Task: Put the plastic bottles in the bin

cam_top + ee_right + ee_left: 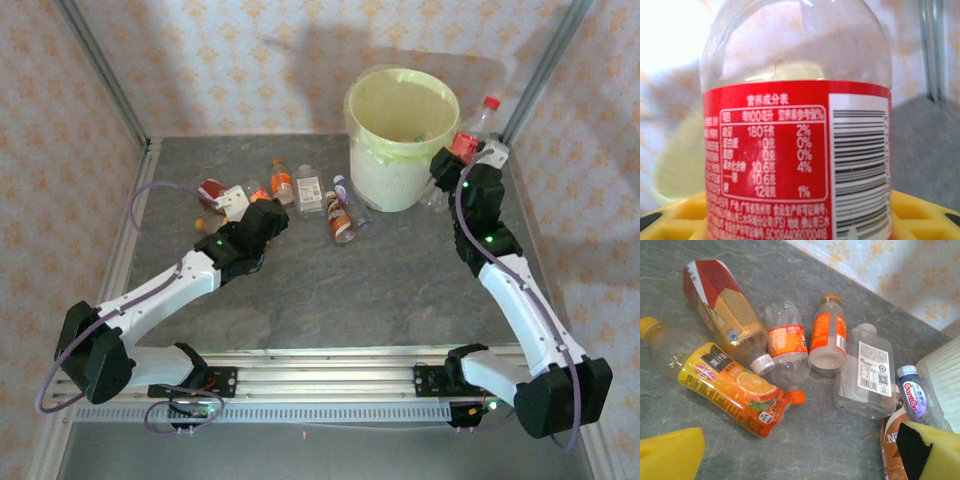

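L gripper hovers w/ fingers spread wide above the loose bottles on the table. In its wrist view the orange-juice bottle lies at 10 o'clock from the fingers, long axis 10-to-4, cap at the 10 end.

Farther back, R gripper pinches the red-label bottle low on its body. The bottle is roughly upright, cap leaning twd 1 o'clock in the top view. The bin sits at 9 o'clock from those fingers. The bottle is just beside the rim's 3 o'clock edge, not over the opening.

R arm's nearer the bin, so you prob. need to swing twd 9–10 o'clock, clear the rim, then let go.
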`<state>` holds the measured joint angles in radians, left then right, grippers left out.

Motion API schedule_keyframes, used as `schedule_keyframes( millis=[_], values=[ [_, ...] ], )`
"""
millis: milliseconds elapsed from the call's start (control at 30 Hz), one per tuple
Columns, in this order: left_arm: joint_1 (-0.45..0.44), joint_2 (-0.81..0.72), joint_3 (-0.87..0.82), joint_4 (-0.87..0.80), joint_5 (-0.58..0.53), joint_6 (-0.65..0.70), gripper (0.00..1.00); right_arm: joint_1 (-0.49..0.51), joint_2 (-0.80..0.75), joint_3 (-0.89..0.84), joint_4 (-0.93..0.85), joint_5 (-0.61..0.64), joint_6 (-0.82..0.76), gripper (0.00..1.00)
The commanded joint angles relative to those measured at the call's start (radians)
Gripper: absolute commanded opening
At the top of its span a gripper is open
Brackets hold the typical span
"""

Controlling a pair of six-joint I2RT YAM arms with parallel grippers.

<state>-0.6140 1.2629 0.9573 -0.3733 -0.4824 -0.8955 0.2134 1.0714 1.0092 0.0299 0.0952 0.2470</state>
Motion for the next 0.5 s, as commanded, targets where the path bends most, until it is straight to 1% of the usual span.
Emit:
schedule_keyframes(
  millis=[0,167,367,400,467],
  values=[
    [0.009,-0.037,0.013,-0.082,-0.088,-0.063,1.00,0.005,0.014,0.130,0.033,-0.062,-0.092,0.45],
    [0.024,-0.042,0.019,-0.194,-0.132,-0.180,1.00,0.006,0.081,0.248,0.065,-0.150,-0.141,0.45],
    [0.035,-0.043,0.006,-0.196,-0.101,-0.196,1.00,0.004,0.256,0.407,0.077,-0.268,-0.223,0.45],
    [0.036,-0.045,0.006,-0.202,-0.098,-0.198,1.00,-0.003,0.298,0.439,0.078,-0.286,-0.220,0.45],
    [0.036,-0.049,0.004,-0.210,-0.091,-0.202,1.00,-0.040,0.385,0.511,0.082,-0.351,-0.160,0.45]
  ],
)
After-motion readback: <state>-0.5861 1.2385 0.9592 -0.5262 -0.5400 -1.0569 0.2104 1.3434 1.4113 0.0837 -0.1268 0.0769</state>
